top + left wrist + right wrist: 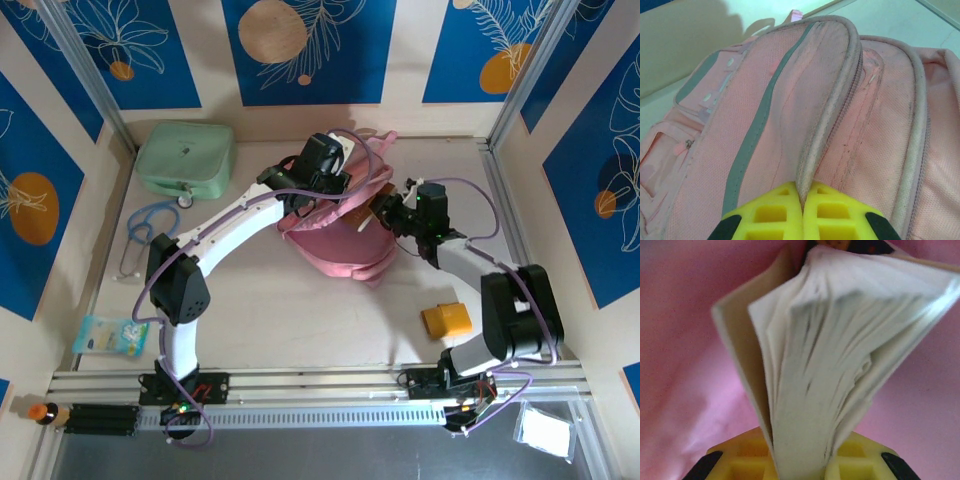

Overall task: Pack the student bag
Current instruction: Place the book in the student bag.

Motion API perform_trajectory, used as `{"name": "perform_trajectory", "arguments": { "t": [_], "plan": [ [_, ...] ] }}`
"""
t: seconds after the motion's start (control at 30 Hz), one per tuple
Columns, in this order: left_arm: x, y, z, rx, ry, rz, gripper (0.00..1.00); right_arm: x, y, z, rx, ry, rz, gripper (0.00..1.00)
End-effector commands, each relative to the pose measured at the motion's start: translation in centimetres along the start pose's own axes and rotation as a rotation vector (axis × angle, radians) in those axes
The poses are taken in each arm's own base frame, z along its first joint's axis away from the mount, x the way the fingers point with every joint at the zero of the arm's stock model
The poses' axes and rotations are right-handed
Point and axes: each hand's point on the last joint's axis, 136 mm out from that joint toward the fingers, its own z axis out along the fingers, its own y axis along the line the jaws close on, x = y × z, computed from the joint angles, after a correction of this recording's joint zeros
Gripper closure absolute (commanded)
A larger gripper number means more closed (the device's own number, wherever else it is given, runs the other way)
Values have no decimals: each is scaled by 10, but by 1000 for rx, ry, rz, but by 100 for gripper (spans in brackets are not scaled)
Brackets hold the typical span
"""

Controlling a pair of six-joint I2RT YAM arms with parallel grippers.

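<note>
The student bag (335,245), a soft pink backpack, lies in the middle of the table. My left gripper (322,172) is over its far side. In the left wrist view that gripper (803,200) is shut on the grey piped edge (827,120) of the bag's (775,125) opening. From the right, my right gripper (388,213) reaches to the bag's mouth, with a brown-covered notebook (362,208) ahead of it. The right wrist view shows this gripper (802,465) shut on the notebook (840,340), its white pages fanned out, with pink bag fabric (685,365) on both sides.
A mint-green case (185,155) sits at the back left, with a blue stethoscope (145,228) in front of it. A tissue pack (110,335) lies at the front left. A yellow block (447,320) rests near the right arm's base. Walls close in the table.
</note>
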Motion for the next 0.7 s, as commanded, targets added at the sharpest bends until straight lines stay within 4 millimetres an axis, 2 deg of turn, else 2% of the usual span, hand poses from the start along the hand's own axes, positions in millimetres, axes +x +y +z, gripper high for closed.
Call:
{"name": "perform_trajectory", "arguments": {
  "t": [0.0,0.1,0.2,0.43,0.57,0.63,0.67],
  "plan": [
    [-41,-8,-28,54,-138,-50,100,-19,-1,14,6,-109,13,98],
    [-40,-8,-29,53,-135,-53,100,-19,-18,29,59,-129,108,97],
    [-42,-6,-30,49,-139,-56,100,-24,-22,39,76,-169,186,96],
    [-44,-5,-34,48,-146,-65,100,-42,-14,68,61,-233,278,95],
    [-43,-5,-35,47,-144,-69,100,-45,-14,89,47,-225,322,93],
    [-43,-4,-34,44,-142,-73,100,-41,-11,100,32,-187,325,89],
    [-43,-3,-34,42,-140,-74,100,-38,-11,106,25,-156,333,83]
  ]
}}
